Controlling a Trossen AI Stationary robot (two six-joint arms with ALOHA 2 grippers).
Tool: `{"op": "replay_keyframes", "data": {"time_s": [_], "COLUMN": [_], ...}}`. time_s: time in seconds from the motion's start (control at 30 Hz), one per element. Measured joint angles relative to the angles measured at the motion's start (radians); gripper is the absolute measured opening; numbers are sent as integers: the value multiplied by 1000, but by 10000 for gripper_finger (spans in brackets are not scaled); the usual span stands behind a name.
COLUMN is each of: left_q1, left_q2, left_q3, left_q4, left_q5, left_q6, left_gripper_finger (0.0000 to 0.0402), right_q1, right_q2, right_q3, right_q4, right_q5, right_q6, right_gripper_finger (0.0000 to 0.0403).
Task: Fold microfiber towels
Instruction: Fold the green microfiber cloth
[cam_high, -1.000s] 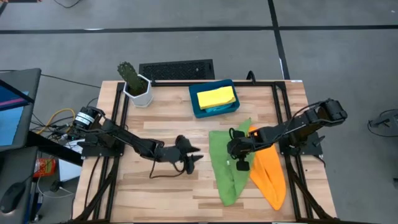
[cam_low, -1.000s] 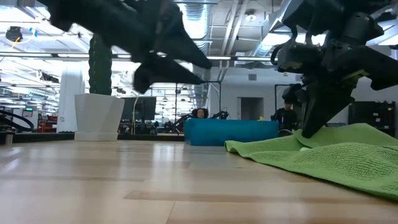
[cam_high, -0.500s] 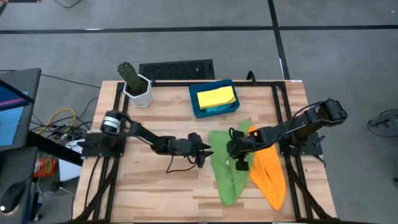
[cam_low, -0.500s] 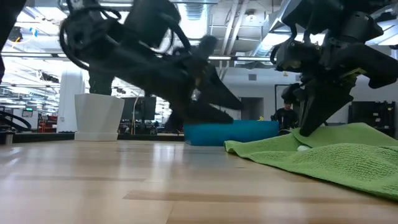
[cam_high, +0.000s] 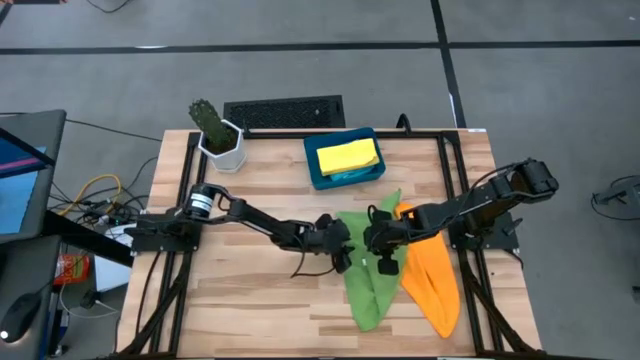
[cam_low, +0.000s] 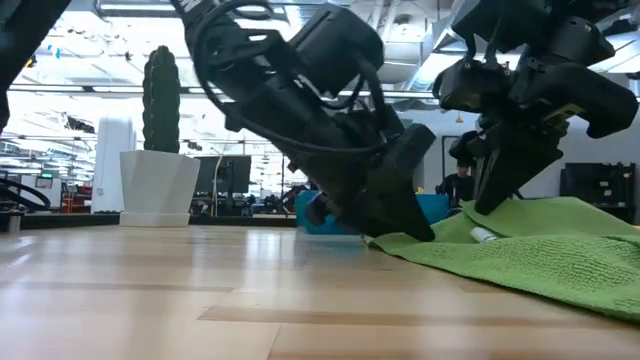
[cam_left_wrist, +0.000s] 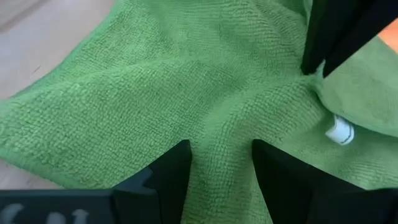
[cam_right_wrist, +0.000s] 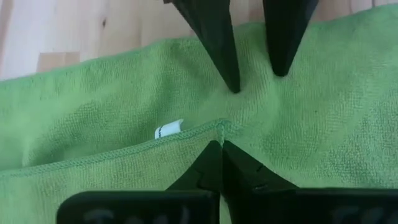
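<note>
Your left gripper (cam_high: 342, 252) has its jaws part open and empty, tips down on the left edge of the green towel (cam_high: 365, 265), which lies lengthwise on the table (cam_high: 250, 300).

Your right gripper (cam_high: 377, 241), just right of it on the same towel, has its jaws nearly together, pinching a hemmed fold beside the small white tag (cam_right_wrist: 168, 129).

The orange towel (cam_high: 432, 275) lies touching the green towel's right side. The yellow towel (cam_high: 347, 155) sits folded in the dark-blue tray (cam_high: 318, 177), beyond the green towel.

Risks, as a judgement: the right pinch is thin, so the hem could slip out. The two grippers sit so near each other that they might collide. A pull could drag the orange towel along.

How many layers the right jaws hold is hidden. A sliver of light blue cloth shows under the yellow towel, too covered to read.
</note>
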Motion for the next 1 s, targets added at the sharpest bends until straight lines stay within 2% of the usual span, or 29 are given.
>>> {"op": "replay_keyframes", "data": {"time_s": [0.2, 0.43, 0.7, 0.83, 0.93, 1.0], "left_q1": [3, 11, 15, 19, 6, -2], "left_q2": [10, 10, 8, -40, -107, -165], "left_q3": [14, 13, 10, 4, -3, -4], "left_q4": [-55, -71, -69, -89, -169, -242], "left_q5": [10, 38, 50, 141, 231, 239], "left_q6": [-21, -50, -61, -46, 1, 50], "left_gripper_finger": [172, 162, 139, 135, 135, 135], "right_q1": [34, 130, 201, 200, 193, 193], "right_q2": [0, -41, -158, -182, -186, -186], "right_q3": [0, 1, 1, 1, 0, 0], "right_q4": [-96, -172, -177, -183, -180, -174], "right_q5": [2, 9, 114, 138, 142, 161], "right_q6": [25, 45, 64, 65, 77, 79], "right_gripper_finger": [34, 32, 28, 17, 8, 8]}}
